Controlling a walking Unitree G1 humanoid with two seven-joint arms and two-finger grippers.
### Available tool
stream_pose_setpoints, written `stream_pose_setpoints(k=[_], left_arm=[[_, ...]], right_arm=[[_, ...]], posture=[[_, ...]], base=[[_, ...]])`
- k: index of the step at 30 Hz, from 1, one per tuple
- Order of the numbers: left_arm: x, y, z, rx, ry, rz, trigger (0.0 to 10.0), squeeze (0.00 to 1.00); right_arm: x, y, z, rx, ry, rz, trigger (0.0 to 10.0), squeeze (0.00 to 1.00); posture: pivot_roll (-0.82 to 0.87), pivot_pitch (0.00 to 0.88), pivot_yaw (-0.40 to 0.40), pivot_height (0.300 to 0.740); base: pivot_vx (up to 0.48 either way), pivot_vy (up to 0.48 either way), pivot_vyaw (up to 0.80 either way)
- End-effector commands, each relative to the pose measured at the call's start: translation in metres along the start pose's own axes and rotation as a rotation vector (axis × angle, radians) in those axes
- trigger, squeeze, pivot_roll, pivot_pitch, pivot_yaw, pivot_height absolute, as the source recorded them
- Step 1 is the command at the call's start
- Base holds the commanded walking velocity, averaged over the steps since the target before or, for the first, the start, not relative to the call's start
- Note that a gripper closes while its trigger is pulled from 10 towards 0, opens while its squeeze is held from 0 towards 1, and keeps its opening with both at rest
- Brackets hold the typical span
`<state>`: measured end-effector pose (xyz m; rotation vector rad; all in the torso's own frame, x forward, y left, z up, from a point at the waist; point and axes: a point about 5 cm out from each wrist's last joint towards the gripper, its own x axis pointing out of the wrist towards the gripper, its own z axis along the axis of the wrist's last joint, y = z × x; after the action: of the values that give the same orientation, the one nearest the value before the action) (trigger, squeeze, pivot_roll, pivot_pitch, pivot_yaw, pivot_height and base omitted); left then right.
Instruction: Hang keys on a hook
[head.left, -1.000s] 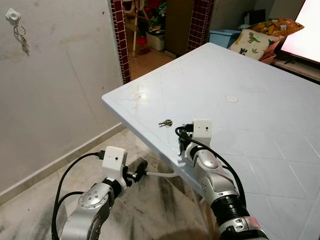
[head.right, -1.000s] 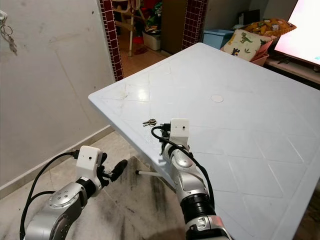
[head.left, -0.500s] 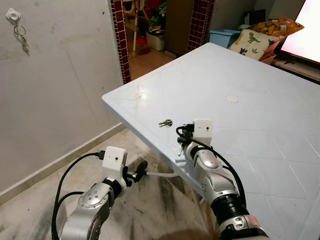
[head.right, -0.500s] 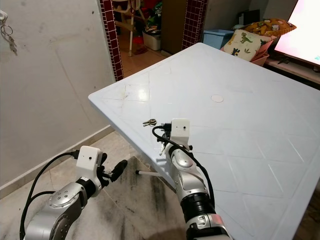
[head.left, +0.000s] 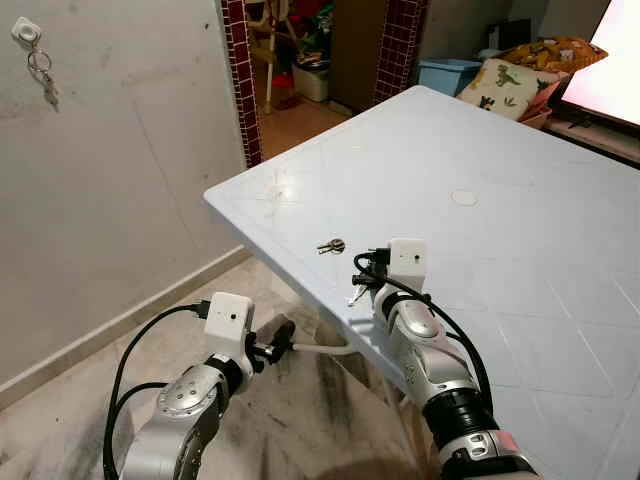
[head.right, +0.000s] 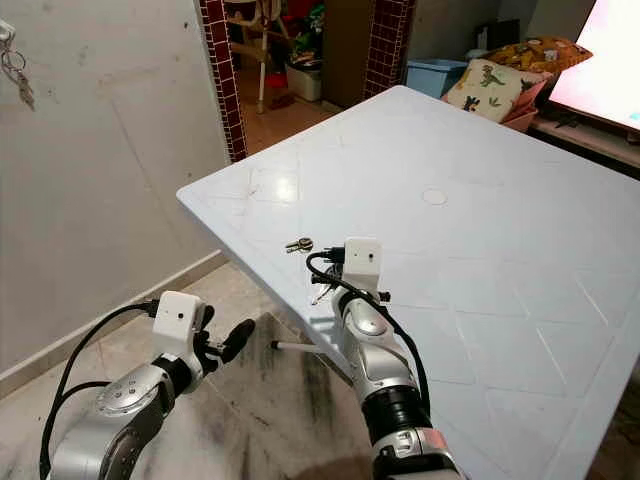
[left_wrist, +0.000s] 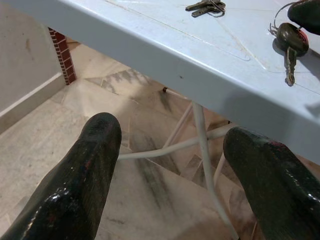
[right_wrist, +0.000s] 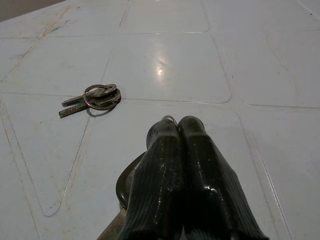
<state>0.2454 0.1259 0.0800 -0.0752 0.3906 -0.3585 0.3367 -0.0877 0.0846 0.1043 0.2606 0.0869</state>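
Note:
My right gripper (head.left: 364, 279) hovers just above the white table (head.left: 480, 150) near its front edge, shut on a set of keys (head.left: 357, 294) that dangles below its fingers (right_wrist: 176, 150). A dark-headed key of that set (left_wrist: 289, 42) hangs over the tabletop. A second set of keys (head.left: 330, 245) lies flat on the table just beyond the gripper. High on the left wall is a white hook (head.left: 27, 32) with a key ring (head.left: 44, 80) hanging from it. My left gripper (head.left: 284, 333) is open, low beside the table edge, over the floor.
A grey wall (head.left: 120, 180) stands to the left, and a doorway with brick pillars (head.left: 238, 70) lies behind the table. White table legs (left_wrist: 202, 150) run under the tabletop. A dinosaur pillow (head.left: 505, 88), a blue bin (head.left: 447, 72) and a bright screen (head.left: 610, 80) are at the far right.
My right gripper has shifted slightly over the table edge, and the keys it holds have swung a little. The left arm has stayed still.

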Motion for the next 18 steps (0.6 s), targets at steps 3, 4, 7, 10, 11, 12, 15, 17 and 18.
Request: stream_pose_setpoints(k=[3, 4, 7, 10, 11, 12, 15, 17, 18], left_arm=[[0.000, 0.003, 0.000, -0.004, 0.004, 0.006, 10.0, 0.00], [0.000, 0.003, 0.000, -0.004, 0.004, 0.006, 10.0, 0.00], [0.000, 0.003, 0.000, -0.005, 0.004, 0.007, 10.0, 0.00], [0.000, 0.004, 0.000, -0.002, 0.002, 0.008, 10.0, 0.00], [0.000, 0.004, 0.000, 0.001, 0.000, 0.009, 10.0, 0.00], [-0.001, 0.004, 0.001, 0.007, -0.009, 0.016, 10.0, 0.00], [-0.002, 0.006, 0.004, 0.014, -0.034, 0.033, 10.0, 0.00], [-0.004, 0.007, 0.006, 0.024, -0.046, 0.051, 10.0, 0.00], [-0.004, 0.008, 0.006, 0.028, -0.053, 0.060, 10.0, 0.00]], right_arm=[[-0.002, 0.008, 0.025, -0.050, -0.121, 0.047, 0.0, 0.00], [-0.002, 0.008, 0.025, -0.050, -0.121, 0.047, 0.0, 0.00], [-0.007, 0.017, 0.046, -0.053, -0.219, 0.105, 0.0, 0.00], [-0.014, 0.022, 0.066, -0.052, -0.301, 0.146, 0.0, 0.00], [-0.015, 0.021, 0.068, -0.049, -0.305, 0.148, 0.0, 0.00], [-0.018, 0.020, 0.070, -0.053, -0.314, 0.147, 0.0, 0.00], [-0.023, 0.019, 0.074, -0.047, -0.324, 0.163, 3.0, 0.00], [-0.028, 0.018, 0.074, -0.059, -0.330, 0.165, 10.0, 0.00], [-0.030, 0.018, 0.073, -0.074, -0.333, 0.167, 10.0, 0.00]], posture=[[0.06, 0.032, -0.019, 0.740], [0.06, 0.032, -0.019, 0.740], [0.06, 0.032, -0.019, 0.740], [0.06, 0.027, -0.017, 0.740], [0.06, 0.026, -0.015, 0.740], [0.06, 0.024, -0.013, 0.740], [0.06, 0.024, -0.013, 0.740], [0.06, 0.017, -0.011, 0.740], [0.06, 0.017, -0.011, 0.740]], base=[[0.000, 0.000, 0.00], [0.000, 0.000, 0.00], [0.000, 0.000, 0.00], [0.000, 0.000, 0.00], [0.000, 0.000, 0.00], [0.000, 0.000, 0.00], [0.000, 0.000, 0.00], [0.000, 0.000, 0.00], [0.000, 0.000, 0.00]])
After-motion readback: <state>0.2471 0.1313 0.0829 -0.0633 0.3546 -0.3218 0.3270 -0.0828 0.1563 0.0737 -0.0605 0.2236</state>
